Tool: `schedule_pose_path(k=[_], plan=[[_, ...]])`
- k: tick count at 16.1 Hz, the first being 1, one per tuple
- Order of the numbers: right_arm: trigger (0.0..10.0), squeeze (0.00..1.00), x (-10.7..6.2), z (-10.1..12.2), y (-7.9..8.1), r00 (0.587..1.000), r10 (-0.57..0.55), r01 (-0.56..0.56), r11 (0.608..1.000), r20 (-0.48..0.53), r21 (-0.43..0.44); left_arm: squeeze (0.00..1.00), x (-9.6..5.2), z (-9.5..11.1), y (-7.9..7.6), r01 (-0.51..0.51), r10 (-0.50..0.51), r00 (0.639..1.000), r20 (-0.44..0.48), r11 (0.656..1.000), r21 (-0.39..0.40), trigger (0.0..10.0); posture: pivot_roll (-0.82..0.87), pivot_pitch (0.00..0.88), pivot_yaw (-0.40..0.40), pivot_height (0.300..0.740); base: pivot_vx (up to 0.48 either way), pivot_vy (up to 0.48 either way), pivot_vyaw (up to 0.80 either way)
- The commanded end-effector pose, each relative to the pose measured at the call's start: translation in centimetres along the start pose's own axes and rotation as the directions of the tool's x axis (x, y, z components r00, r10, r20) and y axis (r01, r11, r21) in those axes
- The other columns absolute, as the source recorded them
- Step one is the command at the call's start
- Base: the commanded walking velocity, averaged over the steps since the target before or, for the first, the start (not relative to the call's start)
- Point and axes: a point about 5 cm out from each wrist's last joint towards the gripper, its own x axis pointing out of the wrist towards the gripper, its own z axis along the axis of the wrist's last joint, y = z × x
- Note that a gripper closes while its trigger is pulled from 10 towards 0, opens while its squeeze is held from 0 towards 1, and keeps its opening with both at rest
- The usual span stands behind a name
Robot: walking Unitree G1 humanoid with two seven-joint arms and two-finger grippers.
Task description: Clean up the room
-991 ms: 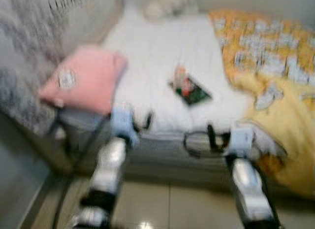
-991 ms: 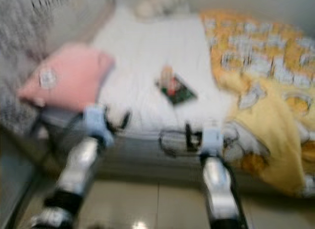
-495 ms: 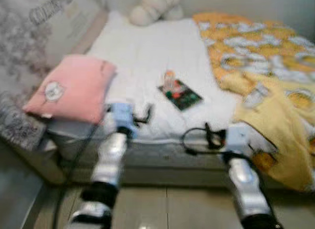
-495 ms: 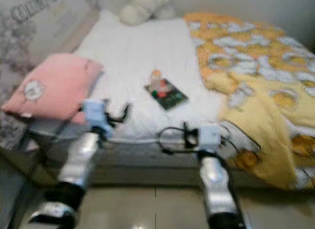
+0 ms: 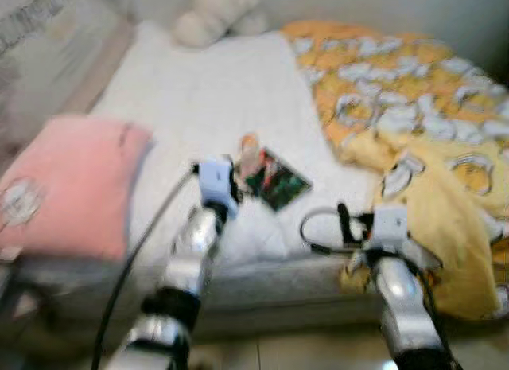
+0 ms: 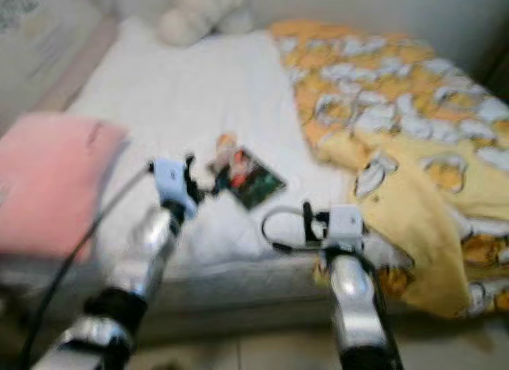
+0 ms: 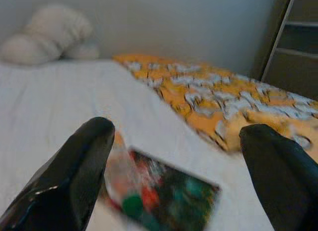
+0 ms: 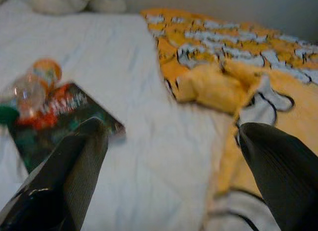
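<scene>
Jaws on both arms are standing wide open and gripping nothing. The left gripper (image 7: 176, 164) is hanging just above the white bed (image 5: 199, 99), and right ahead of it a dark book (image 5: 276, 180) is lying flat on the sheet, with a small clear bottle (image 5: 250, 149) resting against the book's far-left edge. In the left wrist view the book is sitting in the gap between the two black fingers (image 7: 74, 166), slightly toward the left one, so the target is lying almost straight along the reach. Its long axis is running on a slant across the bed, not square to the jaws, so a small wrist turn is probably going to be needed before closing.

The right gripper (image 8: 174, 171) is hovering lower, near the bed's front edge beside the yellow blanket (image 5: 429, 147); from there the book and bottle are lying well off toward the robot's left. The left arm is clearly the nearer one for this pick.

A pink pillow (image 5: 64, 187) is sitting at the bed's left edge, and a white plush toy (image 5: 211, 16) is lying at the far end.
</scene>
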Motion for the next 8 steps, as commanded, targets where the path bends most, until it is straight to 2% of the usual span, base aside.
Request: schedule_pose_path(k=[1,3,5,6,8], plan=[[10.0,0.0,-0.2,-0.4,0.5,1.0,0.006,-0.006,1.0,-0.023,0.01,0.0,0.2,-0.9,0.0,-0.018,0.018,0.998,-0.053,1.0,0.009,10.0,0.03,0.0,-0.023,0.74,0.48,0.0,-0.72],[10.0,0.0,-0.7,-0.8,0.8,0.999,0.016,-0.016,1.0,-0.041,-0.004,0.0,2.0,-0.7,-0.8,-0.014,0.018,0.994,-0.105,0.999,0.034,10.0,0.01,0.0,-0.026,0.74,0.48,0.0,-0.72],[10.0,0.0,-1.3,-0.8,0.8,0.999,0.034,-0.035,0.999,-0.039,-0.023,0.0,3.0,-0.8,-1.1,-0.039,0.049,0.985,-0.165,0.997,0.063,10.0,-0.02,0.0,-0.026,0.74,0.48,0.0,0.0],[10.0,0.0,-1.7,-0.8,0.6,0.999,0.034,-0.035,0.999,-0.04,-0.026,0.0,3.3,-1.0,-0.6,-0.099,0.114,0.971,-0.21,0.992,0.082,10.0,-0.04,0.0,-0.025,0.74,0.48,0.0,0.0],[10.0,0.0,-2.9,-1.0,-0.1,0.999,0.022,-0.023,0.999,-0.047,-0.024,0.0,3.7,-0.8,0.2,-0.19,0.225,0.944,-0.241,0.969,0.159,10.0,-0.08,0.0,-0.018,0.74,0.0,0.0,0.0]])
